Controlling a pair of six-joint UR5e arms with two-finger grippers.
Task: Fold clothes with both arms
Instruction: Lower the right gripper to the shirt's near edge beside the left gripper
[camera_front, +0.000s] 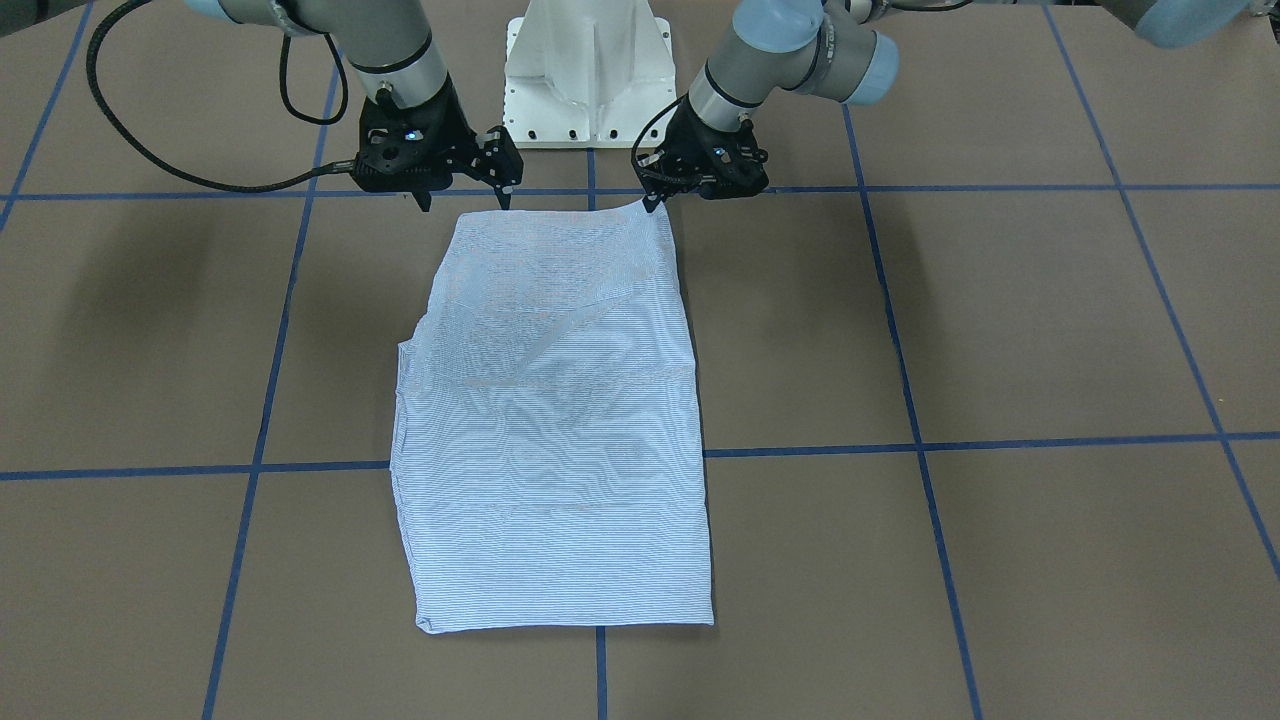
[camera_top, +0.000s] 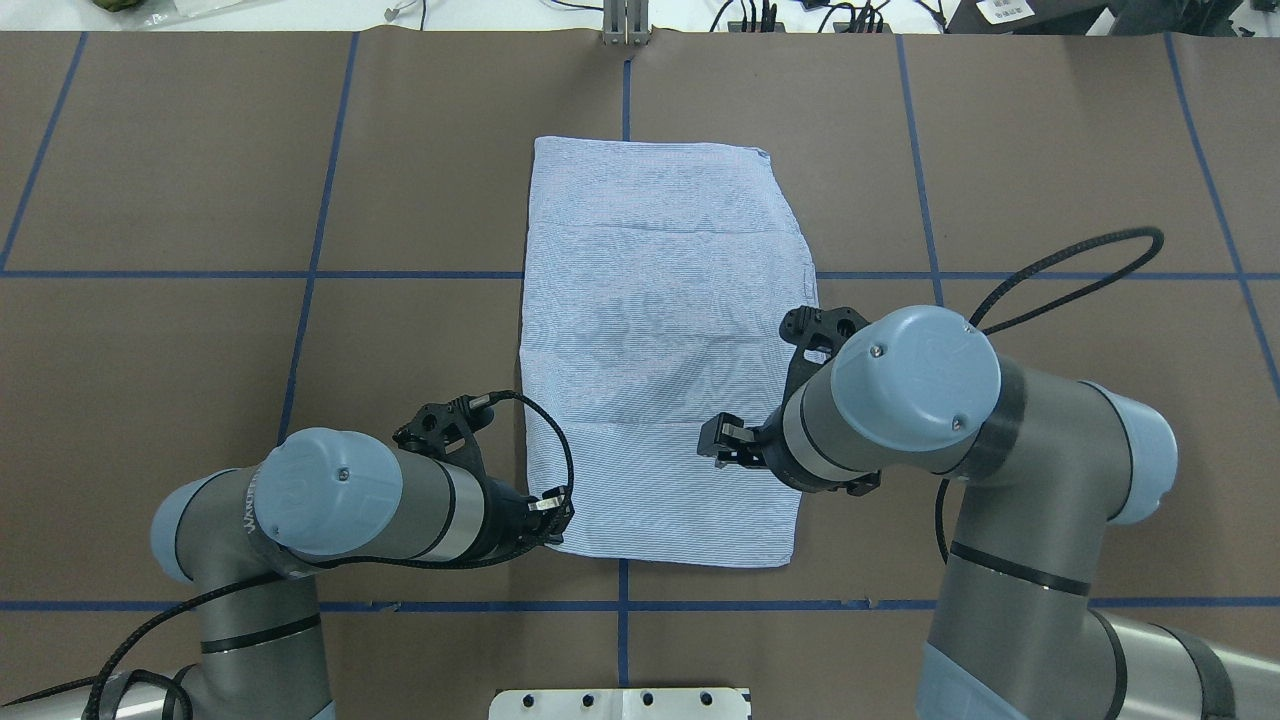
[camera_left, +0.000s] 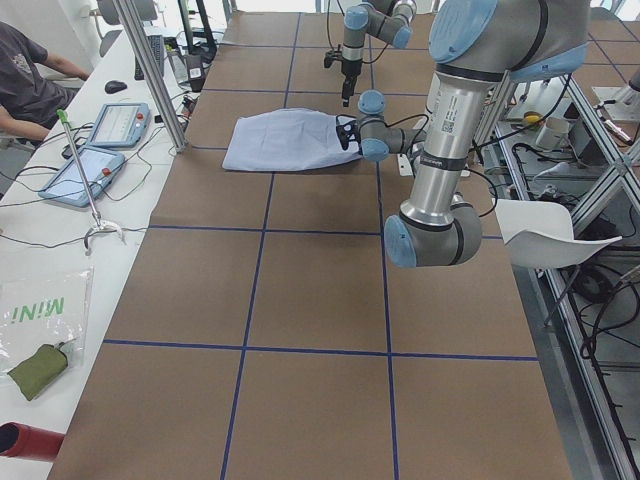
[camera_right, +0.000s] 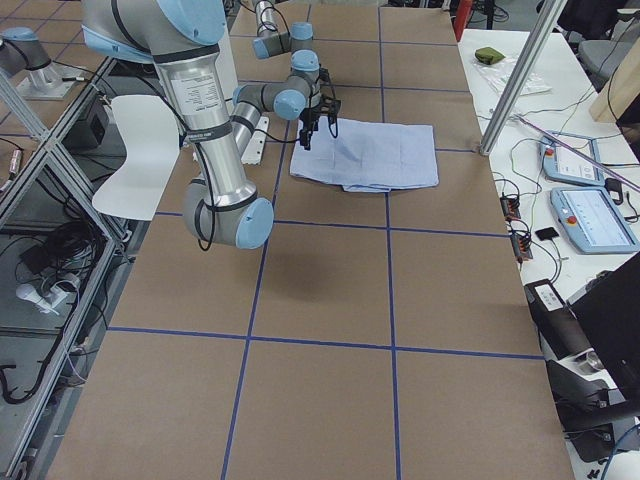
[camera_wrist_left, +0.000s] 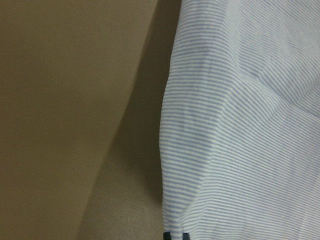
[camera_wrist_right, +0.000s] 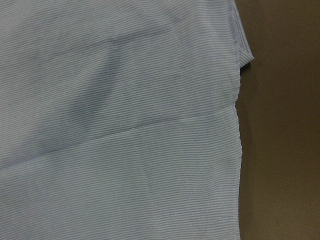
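Jaws of left gripper (camera_front: 652, 200) pinched together on a corner of the shirt (camera_front: 555, 430), upper centre of the front-facing frame, corner pulled up into a small peak. Left wrist view: striped cloth fills the right half, two dark fingertips (camera_wrist_left: 170, 236) at the bottom edge with almost no gap between them

Right gripper (camera_front: 466, 197) jaws spread wide, holding nothing, tips just over the shirt's other upper corner in the front-facing frame; can't tell if they touch the cloth. Right wrist view: only striped cloth with a crease across it, brown table (camera_wrist_right: 285, 150) down the right side

Shirt is folded to a tall rectangle, lying on the table at centre of the overhead frame, across the blue tape lines (camera_top: 160, 273). In overhead both grippers sit at its lower end: left at the lower-left corner, right over the lower-right part

Writing: lettering on left arm (camera_top: 420, 510), lower left of overhead, too small to read. Clear bag (camera_left: 40, 315), lower left of the exterior left frame, has green letters that look like "MINI" upside down
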